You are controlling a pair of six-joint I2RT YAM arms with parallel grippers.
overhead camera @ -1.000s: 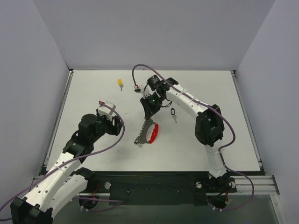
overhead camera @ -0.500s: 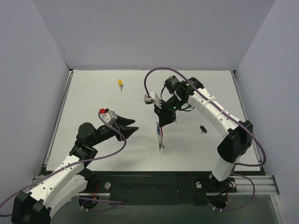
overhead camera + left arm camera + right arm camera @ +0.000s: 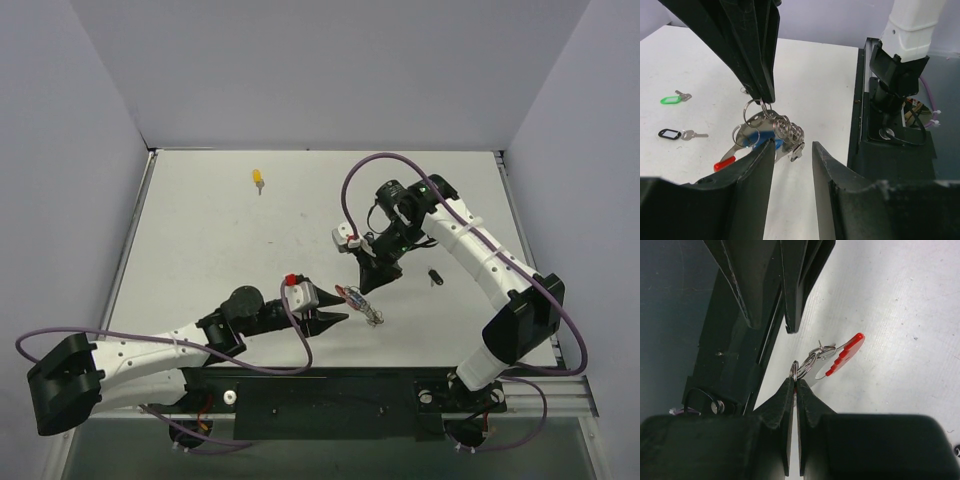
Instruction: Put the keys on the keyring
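My right gripper (image 3: 795, 380) is shut on a silver ring of the keyring (image 3: 840, 357), which hangs high over the table, its red part and a chain of silver rings trailing below. A blue-headed key (image 3: 762, 141) sits in the bunch (image 3: 366, 306). My left gripper (image 3: 792, 146) is open, its tips level with the bunch; the left finger (image 3: 757, 165) covers part of it and a small silver clasp (image 3: 797, 151) dangles just beyond the gap. Loose keys lie on the table: yellow (image 3: 258, 178), green (image 3: 671, 99), black (image 3: 670, 133).
The black front rail (image 3: 330, 395) and the right arm's base (image 3: 895, 75) stand close to the right of my left gripper. The left arm (image 3: 170, 350) lies low along the table's near edge. White walls enclose the table on three sides.
My left arm has swung right along the near edge up to the keyring, its jaws narrowing. The right gripper has carried the keyring right and toward the front.
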